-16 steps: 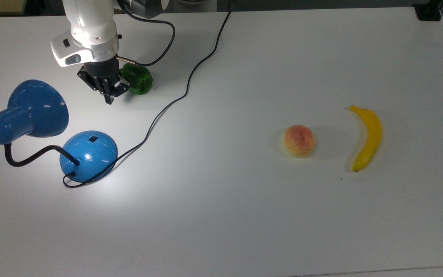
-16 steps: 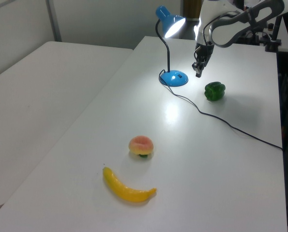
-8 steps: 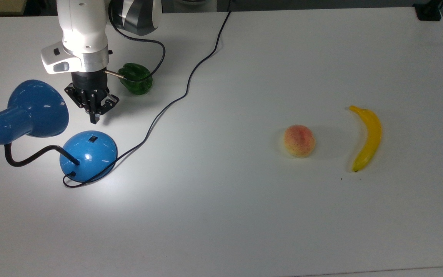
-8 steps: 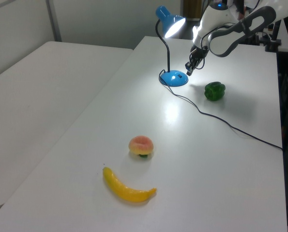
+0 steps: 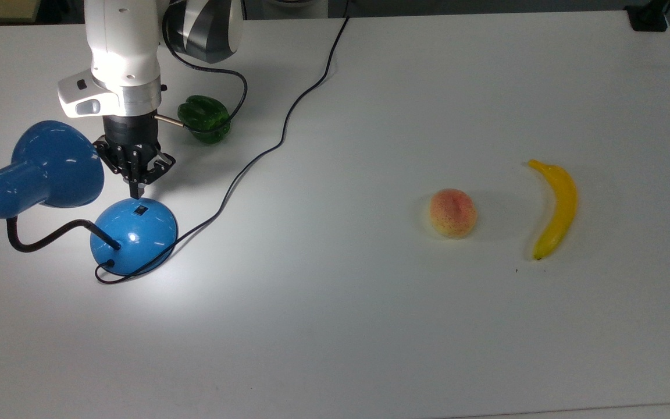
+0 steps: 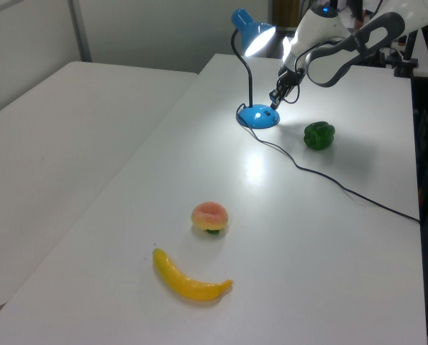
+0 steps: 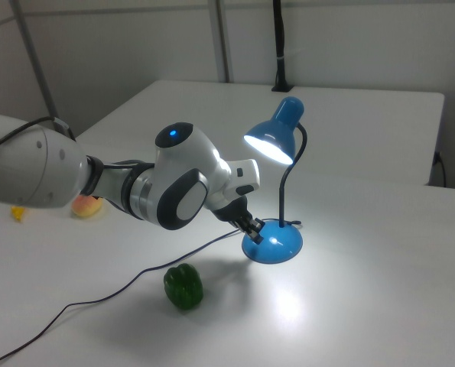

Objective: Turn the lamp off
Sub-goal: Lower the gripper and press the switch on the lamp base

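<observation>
I have the claw (image 5: 136,191) with its two black fingers drawn together into a single point, gripping nothing, tipped down just above the upper edge of the lamp's base (image 5: 134,235) and close to the small dark switch (image 5: 140,209) set in that dome. The lamp (image 6: 255,72) sits near the top view's left edge of the white table (image 5: 370,326): a glossy blue rounded base, a thin black bendy neck (image 5: 44,237), and a smooth bell-shaped shade (image 7: 274,136) that glows, throwing a bright patch on the tabletop. My arm (image 7: 128,183), white with rounded grey joints, reaches in low and slants the wrist toward the base. A lumpy green pepper (image 5: 204,119) lies just right of the wrist in the top view, a black cord (image 5: 277,137) snakes away, and a fuzzy peach (image 5: 453,212) and curved yellow banana (image 5: 555,208) rest well apart.
</observation>
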Available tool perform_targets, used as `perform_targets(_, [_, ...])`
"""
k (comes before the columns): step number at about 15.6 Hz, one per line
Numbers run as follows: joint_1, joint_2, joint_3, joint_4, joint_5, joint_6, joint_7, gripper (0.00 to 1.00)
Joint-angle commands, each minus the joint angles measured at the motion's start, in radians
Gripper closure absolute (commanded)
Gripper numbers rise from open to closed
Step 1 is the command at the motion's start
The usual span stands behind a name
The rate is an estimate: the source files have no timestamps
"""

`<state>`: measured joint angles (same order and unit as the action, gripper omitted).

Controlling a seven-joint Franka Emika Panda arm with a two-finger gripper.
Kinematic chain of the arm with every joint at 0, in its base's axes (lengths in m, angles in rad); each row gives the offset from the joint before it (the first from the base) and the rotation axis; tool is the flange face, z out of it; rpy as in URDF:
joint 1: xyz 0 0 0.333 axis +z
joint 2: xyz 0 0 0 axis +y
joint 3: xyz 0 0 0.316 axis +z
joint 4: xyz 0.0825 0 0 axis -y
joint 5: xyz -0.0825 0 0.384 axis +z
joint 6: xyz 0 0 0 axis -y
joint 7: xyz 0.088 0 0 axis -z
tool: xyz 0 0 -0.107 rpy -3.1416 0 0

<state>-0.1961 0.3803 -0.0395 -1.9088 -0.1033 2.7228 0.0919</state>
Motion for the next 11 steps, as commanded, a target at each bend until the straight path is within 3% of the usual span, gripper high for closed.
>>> perform_targets(1, [-0.002,0.038,0.001,0.051,-0.018,0.021,0.052,1.00])
perform_targets(11, [0.001,0.055,0.001,0.051,-0.019,0.034,0.072,1.00])
